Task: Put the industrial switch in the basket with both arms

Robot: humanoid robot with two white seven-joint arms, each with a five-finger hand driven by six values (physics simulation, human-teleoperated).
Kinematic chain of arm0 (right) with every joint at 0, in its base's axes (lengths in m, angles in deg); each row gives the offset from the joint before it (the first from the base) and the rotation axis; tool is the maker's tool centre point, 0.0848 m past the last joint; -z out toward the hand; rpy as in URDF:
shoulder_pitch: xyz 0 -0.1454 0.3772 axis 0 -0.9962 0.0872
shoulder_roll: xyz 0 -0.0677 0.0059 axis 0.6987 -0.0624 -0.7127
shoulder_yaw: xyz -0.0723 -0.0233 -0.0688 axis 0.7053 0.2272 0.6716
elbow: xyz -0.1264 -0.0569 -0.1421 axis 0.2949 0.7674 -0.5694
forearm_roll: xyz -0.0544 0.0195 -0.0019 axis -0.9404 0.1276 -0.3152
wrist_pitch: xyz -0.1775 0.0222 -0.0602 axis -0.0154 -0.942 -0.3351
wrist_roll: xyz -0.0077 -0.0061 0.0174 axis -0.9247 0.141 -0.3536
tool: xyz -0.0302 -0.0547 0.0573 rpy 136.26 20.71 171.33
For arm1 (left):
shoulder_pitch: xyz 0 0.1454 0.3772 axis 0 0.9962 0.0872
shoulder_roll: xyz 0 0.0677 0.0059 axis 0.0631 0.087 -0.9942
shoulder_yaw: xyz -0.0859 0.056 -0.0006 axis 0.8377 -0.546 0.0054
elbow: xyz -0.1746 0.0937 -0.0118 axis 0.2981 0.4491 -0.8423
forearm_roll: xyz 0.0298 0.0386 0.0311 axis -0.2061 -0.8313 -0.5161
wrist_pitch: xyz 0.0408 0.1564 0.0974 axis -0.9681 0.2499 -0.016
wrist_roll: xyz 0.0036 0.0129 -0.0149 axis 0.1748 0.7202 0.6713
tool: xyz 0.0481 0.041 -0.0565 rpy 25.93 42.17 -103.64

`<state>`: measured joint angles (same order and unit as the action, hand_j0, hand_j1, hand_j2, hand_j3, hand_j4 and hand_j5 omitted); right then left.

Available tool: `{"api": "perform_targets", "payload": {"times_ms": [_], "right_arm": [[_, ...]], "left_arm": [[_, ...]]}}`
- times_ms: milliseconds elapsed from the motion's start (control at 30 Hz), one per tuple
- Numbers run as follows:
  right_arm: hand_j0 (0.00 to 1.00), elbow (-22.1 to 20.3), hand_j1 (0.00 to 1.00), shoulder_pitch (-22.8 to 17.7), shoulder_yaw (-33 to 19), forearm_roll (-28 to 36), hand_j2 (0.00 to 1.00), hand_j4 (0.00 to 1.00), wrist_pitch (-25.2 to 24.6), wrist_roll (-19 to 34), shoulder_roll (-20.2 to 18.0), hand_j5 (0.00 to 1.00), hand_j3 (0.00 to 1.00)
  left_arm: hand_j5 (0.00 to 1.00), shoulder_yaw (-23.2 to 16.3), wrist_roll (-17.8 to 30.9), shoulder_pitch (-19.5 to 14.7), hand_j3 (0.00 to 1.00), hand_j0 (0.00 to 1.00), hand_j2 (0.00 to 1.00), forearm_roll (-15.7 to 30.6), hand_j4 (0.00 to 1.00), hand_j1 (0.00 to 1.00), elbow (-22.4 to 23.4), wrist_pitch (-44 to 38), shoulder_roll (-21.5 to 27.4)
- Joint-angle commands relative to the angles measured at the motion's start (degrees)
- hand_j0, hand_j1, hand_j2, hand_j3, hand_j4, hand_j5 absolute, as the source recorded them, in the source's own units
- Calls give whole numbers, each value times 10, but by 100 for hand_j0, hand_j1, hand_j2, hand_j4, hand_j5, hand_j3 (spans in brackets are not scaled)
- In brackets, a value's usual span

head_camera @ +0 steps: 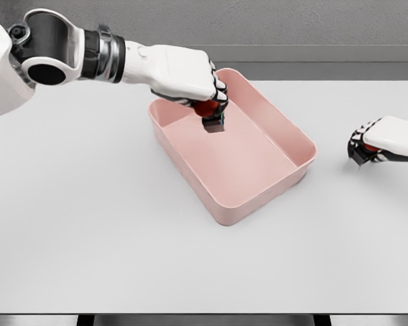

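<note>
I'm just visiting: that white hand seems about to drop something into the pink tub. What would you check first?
1. Left hand grips the red and black industrial switch: ok.
2. Switch is above the pink plastic basket, not its rim: ok.
3. Basket is upright on the white table: ok.
4. Right hand is clear of the basket: ok.
5. What red thing the right hand holds: cannot tell.

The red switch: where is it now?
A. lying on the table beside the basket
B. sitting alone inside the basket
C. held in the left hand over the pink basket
C: the left hand is curled around the red switch, holding it above the inside of the pink basket.
</note>
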<state>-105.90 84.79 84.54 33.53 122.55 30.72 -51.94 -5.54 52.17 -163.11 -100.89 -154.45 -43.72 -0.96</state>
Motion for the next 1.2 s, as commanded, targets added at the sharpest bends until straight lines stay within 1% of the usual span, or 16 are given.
{"api": "perform_targets", "payload": {"times_ms": [0,100,200,333,433,467,500,633,667,767,833,867,933,1000,1067,1167], "right_arm": [[44,0,44,0,-11,4,44,44,-1,-1,0,44,44],[44,-2,44,1,-24,5,44,44,-1,-1,0,44,44],[44,-5,44,1,-46,5,44,44,-1,-1,-1,44,44],[44,-20,44,3,-50,6,44,44,-1,-2,-3,44,44],[44,-24,44,3,-61,6,44,44,-1,-2,-3,44,44],[44,-31,44,3,-61,6,44,44,-1,-2,-3,44,44],[44,-36,44,4,-61,6,44,44,-1,-3,-3,44,44],[44,-54,44,6,-73,6,44,44,-1,-4,3,44,44],[44,-54,44,7,-74,7,44,44,-1,-4,3,44,44],[44,-71,44,12,-74,9,44,44,-1,-5,4,44,44],[44,-81,44,18,-74,9,44,44,-1,-5,10,44,44],[44,-81,44,18,-74,8,44,44,-1,-4,19,44,44],[44,-81,44,18,-73,8,44,44,-1,-4,34,44,44],[43,-82,43,25,-73,8,43,43,-1,-4,39,43,43],[43,-88,43,31,-73,8,43,43,-1,-4,46,43,43],[41,-88,41,39,-73,8,41,41,-1,-4,57,41,41]], "left_arm": [[40,-13,0,0,40,40,40,-5,40,40,74,-2,-45],[40,-25,0,0,40,40,40,-6,40,40,83,-2,-59],[45,-27,0,0,45,45,45,-6,45,45,83,-2,-59],[58,-39,0,1,58,58,58,-6,58,58,84,-2,-58],[79,-39,0,1,79,79,79,-5,79,79,84,-2,-52],[95,-39,-1,1,95,95,95,-5,95,95,84,-2,-54],[100,-39,-1,0,100,100,100,-5,100,100,83,-2,-57],[100,-39,-1,-2,100,100,100,-1,100,100,84,-2,-58],[100,-39,-6,-13,100,100,100,2,100,100,82,-2,-55],[100,-39,-6,-45,100,100,100,83,100,100,76,-2,28],[100,-32,-6,-51,100,100,100,155,100,100,78,-2,143],[100,-33,-6,-44,100,100,100,188,100,100,77,-2,194],[100,-33,-7,26,100,100,100,194,100,100,77,-2,253],[100,-33,-6,56,100,100,100,194,100,100,77,-2,272],[100,-34,-6,91,100,100,100,194,100,100,73,-2,267],[100,-32,-6,95,100,100,100,194,100,100,69,-2,269]]}}
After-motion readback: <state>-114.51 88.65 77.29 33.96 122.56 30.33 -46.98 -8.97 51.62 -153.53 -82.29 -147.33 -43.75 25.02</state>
